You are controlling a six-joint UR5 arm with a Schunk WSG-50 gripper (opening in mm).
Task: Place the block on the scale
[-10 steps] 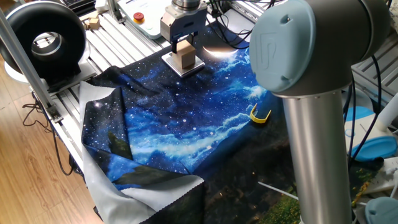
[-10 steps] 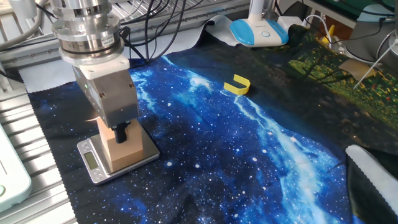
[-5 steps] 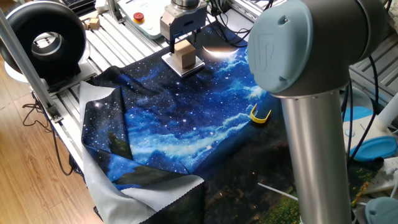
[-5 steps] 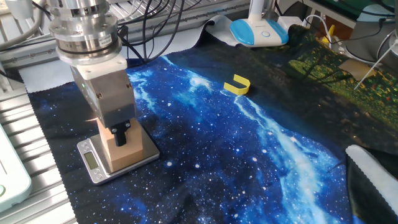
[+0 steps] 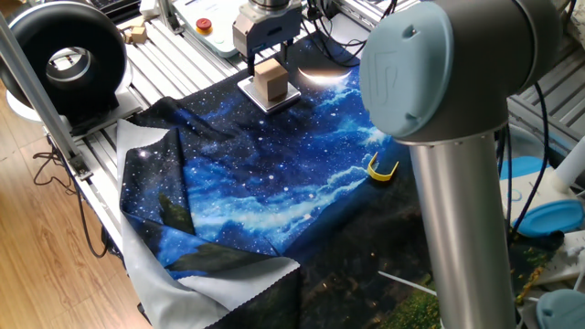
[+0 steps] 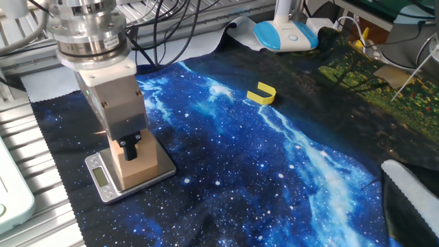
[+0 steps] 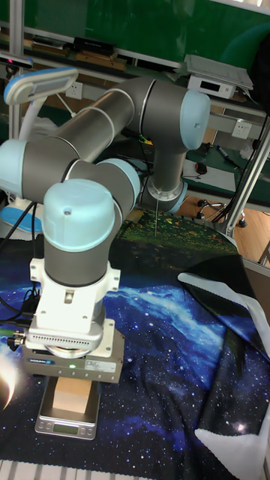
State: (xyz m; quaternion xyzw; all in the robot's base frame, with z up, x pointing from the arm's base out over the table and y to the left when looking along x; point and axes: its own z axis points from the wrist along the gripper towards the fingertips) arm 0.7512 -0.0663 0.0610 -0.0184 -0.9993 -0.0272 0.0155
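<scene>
The wooden block (image 6: 134, 167) sits flat on the scale (image 6: 103, 180), centred on its silvery top plate w/ the plate's edge showing around the cube's base. Scale rests on the galaxy-print cloth (image 6: 288, 171) near its corner, right by the slotted aluminium table (image 5: 183, 64).

Gripper (image 6: 130, 145) hangs straight above the block, fingers pointing down. 1 black fingertip (image 6: 129, 147) shows against the cube's upper side face; the other shows on the block's far side. The jaws have opened and let go of the block.

In the tall fixed view the gripper covers only part of the block's (image 7: 73, 396) top; the rest of the block and the scale (image 7: 67, 425) show beneath.

Yellow curved piece (image 6: 261, 93) lies on the cloth, well apart from the scale. White panel w/ red button (image 5: 205, 23) sits on the table behind the gripper (image 5: 267, 60).
</scene>
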